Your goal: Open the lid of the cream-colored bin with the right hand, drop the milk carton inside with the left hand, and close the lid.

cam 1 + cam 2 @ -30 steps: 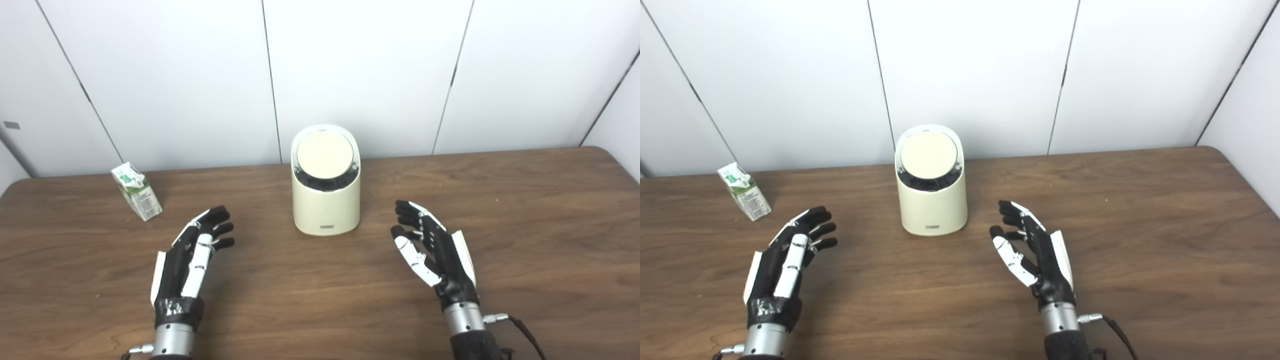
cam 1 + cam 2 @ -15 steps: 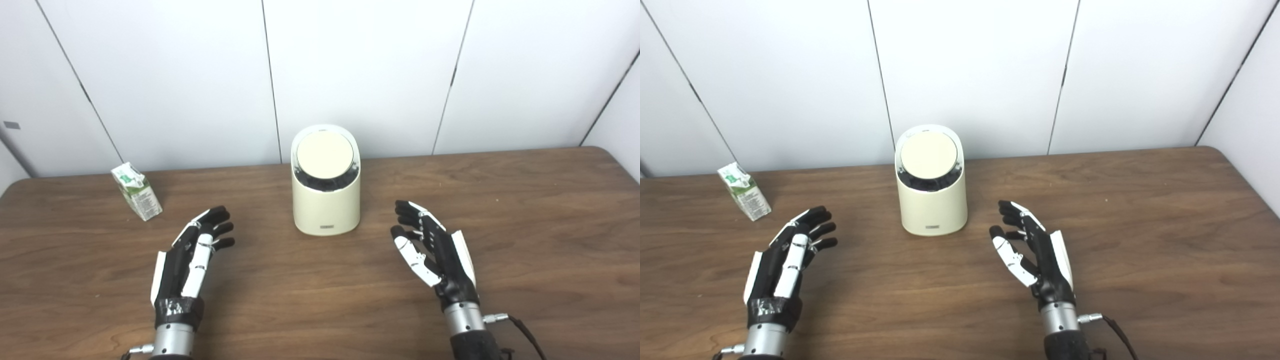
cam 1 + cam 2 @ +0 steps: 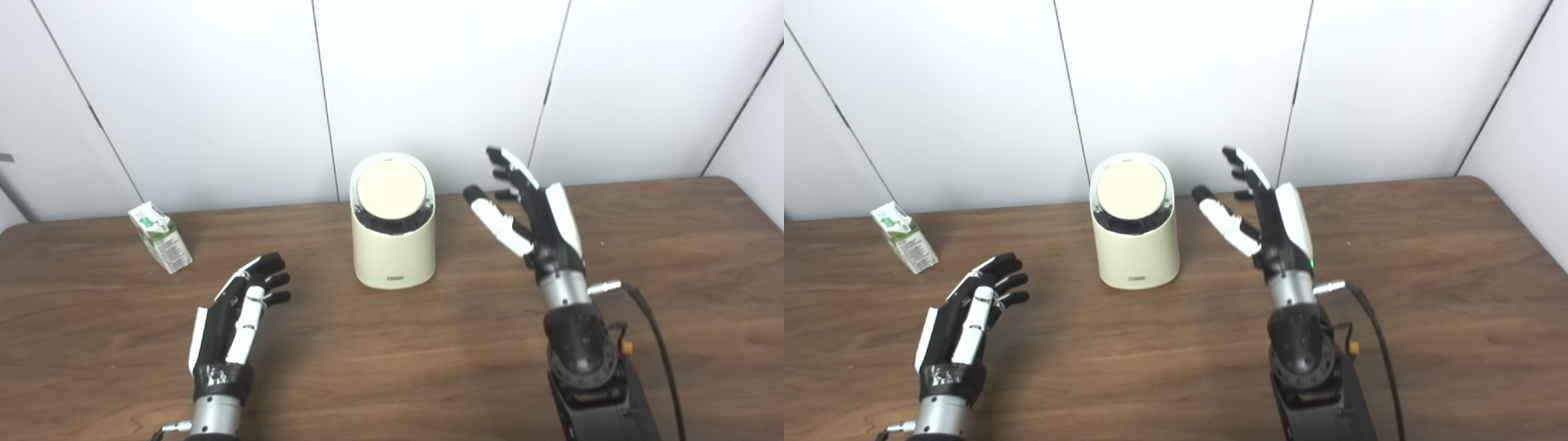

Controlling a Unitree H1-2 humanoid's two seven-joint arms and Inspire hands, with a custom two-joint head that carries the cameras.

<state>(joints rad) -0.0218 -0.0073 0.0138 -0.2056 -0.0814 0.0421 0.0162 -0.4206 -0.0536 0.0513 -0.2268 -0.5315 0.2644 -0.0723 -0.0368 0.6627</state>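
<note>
The cream-colored bin stands mid-table near the back wall, its round lid lying shut and tilted toward me. A small green-and-white milk carton stands at the far left, leaning a little. My right hand is raised in the air to the right of the bin, at lid height, open, with a gap between it and the bin. Low over the table, in front and to the left of the bin, my left hand is open and empty, well short of the carton.
The brown wooden table reaches to a white panelled wall close behind the bin. A black cable trails from my right wrist over the table on the right. The table's rounded right corner is in view.
My right hand has risen from the table and moved forward to beside the bin's lid. The view has shifted slightly. The left hand, the bin and the carton have stayed put.
</note>
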